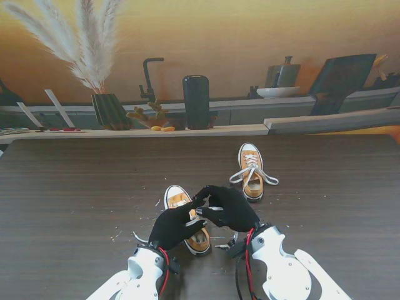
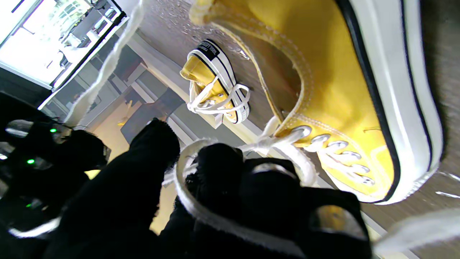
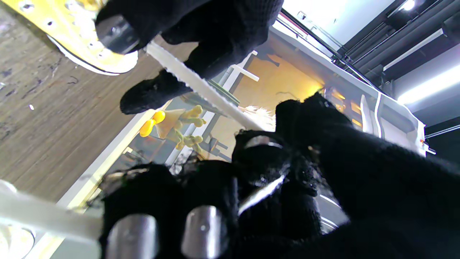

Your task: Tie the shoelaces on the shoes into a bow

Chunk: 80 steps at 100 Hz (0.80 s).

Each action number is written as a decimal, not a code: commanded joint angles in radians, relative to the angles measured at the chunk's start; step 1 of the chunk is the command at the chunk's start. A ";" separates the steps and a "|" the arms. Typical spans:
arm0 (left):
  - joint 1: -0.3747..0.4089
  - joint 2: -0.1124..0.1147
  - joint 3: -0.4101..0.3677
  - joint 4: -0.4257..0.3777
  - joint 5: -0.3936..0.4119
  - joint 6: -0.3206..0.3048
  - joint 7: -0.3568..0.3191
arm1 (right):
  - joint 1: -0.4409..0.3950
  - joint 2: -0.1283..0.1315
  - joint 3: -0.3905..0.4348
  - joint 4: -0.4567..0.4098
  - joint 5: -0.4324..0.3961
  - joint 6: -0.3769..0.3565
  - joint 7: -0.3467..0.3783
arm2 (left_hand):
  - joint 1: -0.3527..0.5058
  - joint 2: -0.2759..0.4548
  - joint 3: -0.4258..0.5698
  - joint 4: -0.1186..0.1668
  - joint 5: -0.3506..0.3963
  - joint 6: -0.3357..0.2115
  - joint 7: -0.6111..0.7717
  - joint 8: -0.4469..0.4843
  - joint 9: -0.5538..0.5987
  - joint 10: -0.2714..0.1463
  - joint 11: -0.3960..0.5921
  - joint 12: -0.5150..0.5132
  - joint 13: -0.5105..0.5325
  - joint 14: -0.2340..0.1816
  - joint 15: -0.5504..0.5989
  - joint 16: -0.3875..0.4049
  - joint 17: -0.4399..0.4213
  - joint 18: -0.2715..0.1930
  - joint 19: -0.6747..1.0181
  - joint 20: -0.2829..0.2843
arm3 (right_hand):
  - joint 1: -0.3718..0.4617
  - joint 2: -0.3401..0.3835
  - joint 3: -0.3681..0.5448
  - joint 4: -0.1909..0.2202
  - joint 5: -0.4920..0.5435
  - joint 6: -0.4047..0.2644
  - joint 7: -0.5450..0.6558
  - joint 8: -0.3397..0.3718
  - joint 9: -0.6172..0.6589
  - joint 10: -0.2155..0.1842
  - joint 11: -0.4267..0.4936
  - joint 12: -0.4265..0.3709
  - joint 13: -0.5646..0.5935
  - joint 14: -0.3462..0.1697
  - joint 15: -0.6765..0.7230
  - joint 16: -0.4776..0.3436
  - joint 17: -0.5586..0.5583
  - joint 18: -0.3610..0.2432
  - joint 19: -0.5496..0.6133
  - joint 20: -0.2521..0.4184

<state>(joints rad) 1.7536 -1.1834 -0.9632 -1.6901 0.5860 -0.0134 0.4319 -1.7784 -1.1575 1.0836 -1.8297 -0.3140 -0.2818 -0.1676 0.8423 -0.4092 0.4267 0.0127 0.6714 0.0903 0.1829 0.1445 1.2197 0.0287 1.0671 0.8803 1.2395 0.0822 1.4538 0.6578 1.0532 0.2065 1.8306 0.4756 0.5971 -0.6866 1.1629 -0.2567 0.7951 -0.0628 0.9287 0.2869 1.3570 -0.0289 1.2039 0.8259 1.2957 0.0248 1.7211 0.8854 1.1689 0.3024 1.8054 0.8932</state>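
near shoe (image 1: 187, 219) under both | left robot hand (image 1: 176, 225) + right robot hand (image 1: 232, 208) pinching lace (image 3: 201, 90) | lace taut between them, left-right

A white shoelace (image 3: 201, 88) is being held taut between the black-gloved right hand (image 3: 287, 187) and the left hand (image 3: 201, 32), beside a yellow shoe (image 3: 72, 39) on the wooden table (image 3: 43, 122).

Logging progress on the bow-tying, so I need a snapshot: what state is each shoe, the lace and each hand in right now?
Near shoe: upright on the table, not yet tied.
Lace: pulled taut between both hands.
Far shoe: upright, already tied in a bow.
Left hand: shut on the lace, over the near shoe.
Right hand: shut on the lace, fingertips meeting the left hand's.
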 commanded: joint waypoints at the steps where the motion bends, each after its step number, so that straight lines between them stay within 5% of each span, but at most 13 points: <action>1: -0.008 -0.010 0.009 0.000 -0.002 0.026 -0.006 | -0.010 0.008 0.003 -0.011 -0.003 -0.005 0.025 | 0.005 0.005 -0.001 -0.019 0.035 -0.053 0.034 0.028 0.044 0.063 0.014 -0.015 0.035 0.011 0.014 0.003 0.023 -0.040 0.157 0.002 | 0.019 -0.010 0.000 -0.031 0.043 -0.024 0.026 -0.021 0.001 0.022 -0.006 -0.003 0.019 -0.079 0.055 -0.015 0.021 -0.043 0.284 -0.008; 10: -0.018 -0.009 0.022 0.008 0.034 0.060 0.009 | -0.016 0.019 0.013 -0.018 -0.008 -0.011 0.062 | 0.039 -0.002 -0.039 -0.024 0.099 -0.088 0.158 0.097 0.048 0.066 0.015 -0.013 0.035 0.006 0.017 0.002 0.022 -0.037 0.158 -0.001 | 0.018 -0.010 0.003 -0.033 0.102 -0.004 0.046 -0.024 0.004 0.023 -0.011 -0.001 0.019 -0.083 0.056 -0.017 0.021 -0.043 0.285 -0.011; 18: -0.026 -0.012 0.033 0.016 0.065 0.091 0.037 | -0.021 0.028 0.023 -0.026 -0.019 -0.013 0.095 | 0.153 0.007 -0.207 0.015 0.173 -0.157 0.457 0.188 0.048 0.063 0.016 -0.005 0.035 0.001 0.019 0.001 0.022 -0.037 0.157 -0.003 | 0.014 -0.020 0.011 -0.034 0.135 0.008 0.056 -0.033 0.017 0.026 -0.014 0.002 0.019 -0.092 0.061 -0.013 0.023 -0.056 0.289 -0.009; 25: -0.029 -0.012 0.038 0.017 0.083 0.116 0.049 | -0.027 0.037 0.033 -0.035 -0.027 -0.018 0.128 | 0.158 0.028 -0.223 0.009 0.158 -0.169 0.582 0.270 0.043 0.056 0.016 -0.001 0.035 -0.001 0.017 0.000 0.022 -0.037 0.155 -0.005 | 0.008 -0.035 0.024 -0.035 0.154 0.012 0.061 -0.043 0.031 0.030 -0.017 0.011 0.019 -0.104 0.066 -0.003 0.028 -0.066 0.289 0.015; 39: -0.024 -0.022 0.036 0.013 0.067 0.137 0.071 | -0.047 0.064 0.072 -0.067 -0.066 -0.029 0.222 | 0.166 0.050 -0.233 0.003 0.126 -0.140 0.633 0.331 0.039 0.047 0.015 0.006 0.035 -0.003 0.015 -0.001 0.021 -0.038 0.153 -0.008 | -0.001 -0.055 0.032 -0.029 0.167 0.004 0.060 -0.060 0.036 0.029 -0.023 0.020 0.020 -0.113 0.064 0.005 0.030 -0.076 0.289 0.031; 80: 0.004 -0.019 0.010 -0.014 0.056 0.137 0.062 | -0.030 0.105 0.096 -0.074 -0.501 0.023 0.269 | 0.173 0.062 -0.236 0.004 0.114 -0.118 0.647 0.359 0.035 0.041 0.017 0.011 0.035 -0.001 0.014 -0.001 0.021 -0.030 0.156 -0.010 | -0.027 -0.039 0.017 -0.022 0.128 -0.096 0.015 -0.166 -0.166 0.001 -0.046 0.078 0.023 -0.136 -0.027 -0.107 0.011 -0.085 0.174 -0.071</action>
<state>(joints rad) 1.7508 -1.2055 -0.9503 -1.6888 0.6435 0.1187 0.5159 -1.8159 -1.0646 1.1849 -1.9111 -0.8021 -0.2805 0.1005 0.9725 -0.3721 0.2207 0.0125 0.8113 0.0029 0.8093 0.4736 1.2207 0.0350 1.0669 0.8802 1.2394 0.0875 1.4538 0.6578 1.0532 0.2117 1.8306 0.4756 0.5854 -0.7264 1.1629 -0.2567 0.9378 -0.1203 0.9533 0.1504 1.2222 -0.0300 1.1575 0.8794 1.2949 -0.0474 1.6934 0.8035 1.1665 0.2488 1.8056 0.8374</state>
